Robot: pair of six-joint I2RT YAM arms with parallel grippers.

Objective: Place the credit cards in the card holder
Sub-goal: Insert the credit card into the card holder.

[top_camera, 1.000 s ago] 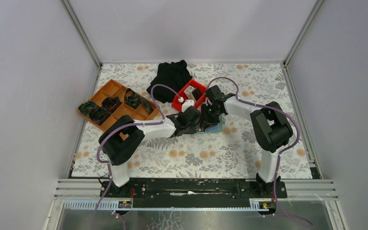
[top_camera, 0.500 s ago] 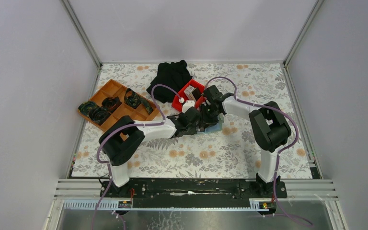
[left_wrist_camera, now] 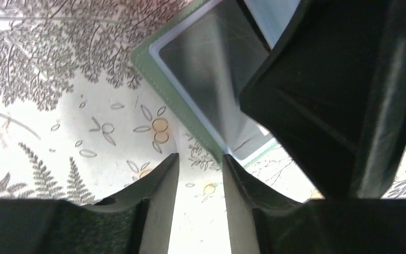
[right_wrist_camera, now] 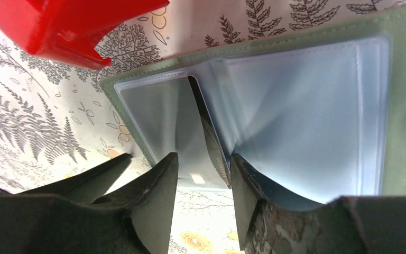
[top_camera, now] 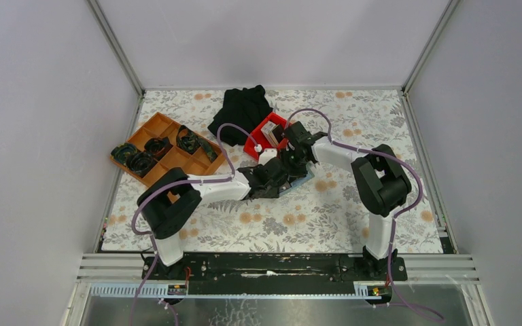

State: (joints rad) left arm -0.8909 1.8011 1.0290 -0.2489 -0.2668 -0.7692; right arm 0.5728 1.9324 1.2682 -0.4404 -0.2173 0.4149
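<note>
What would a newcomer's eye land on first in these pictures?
Both arms meet mid-table over the open green card holder, a dark card lying flat in one of its clear sleeves between the fingers of the right gripper. A red bin sits just behind; an orange tray lies at left.

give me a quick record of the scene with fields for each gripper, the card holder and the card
card holder: lying open, clear sleeves facing up
card: dark, lying flat, mostly in a sleeve slot, between the right jaws
right gripper: jaws apart
left gripper: jaws apart, nothing between them, at the holder's corner
red bin: just beyond the holder
</note>
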